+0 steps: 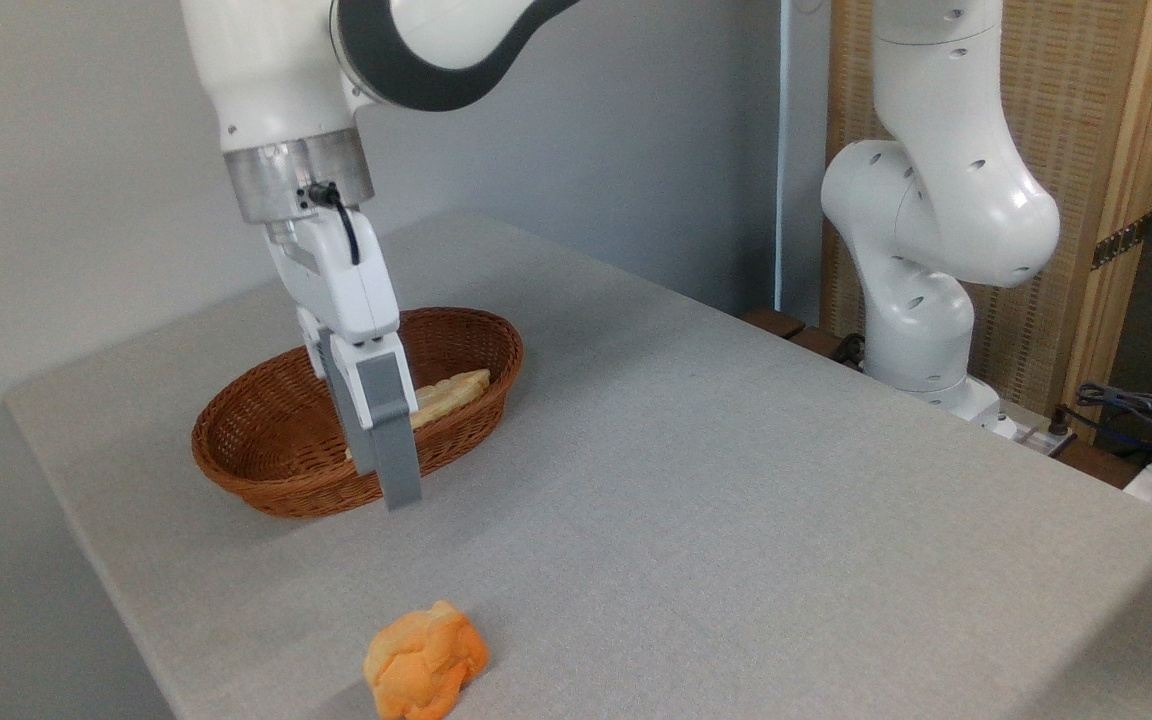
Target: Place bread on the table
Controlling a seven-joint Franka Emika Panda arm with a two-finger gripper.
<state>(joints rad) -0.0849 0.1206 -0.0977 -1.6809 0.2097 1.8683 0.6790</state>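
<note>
— Start with the big things. What carries it all?

— The table (736,480), a wide grey fabric-topped slab running from the far left corner to the near right. On its left part stands a brown wicker basket (266,470), and a pale braided loaf (451,392) lies inside it, partly hidden behind the tool.

— And the tool?

— The tool (398,490) hangs from the arm with its grey fingers pointing down in front of the basket's near rim, tips well above the tabletop as far as I can judge. It carries nothing. From this side the fingers overlap, but they are parted, not pressed together.

— Where is the bread?

— The bread (426,662) is a small orange-golden knotted bun sitting on the bare table at the near edge, well apart from the basket and from the tool. Nothing touches it.

— So which way does it lie from the tool?

— Nearly straight toward the near side, barely to the right of the fingertips. It is roundish and lumpy, with no clear long axis, so approach direction would matter little.

— Your reading of the task?

— The bun already rests on the table, out of the basket, so I would judge the placing done. Any further move is likely a reach down into the basket, for the loaf.
</note>
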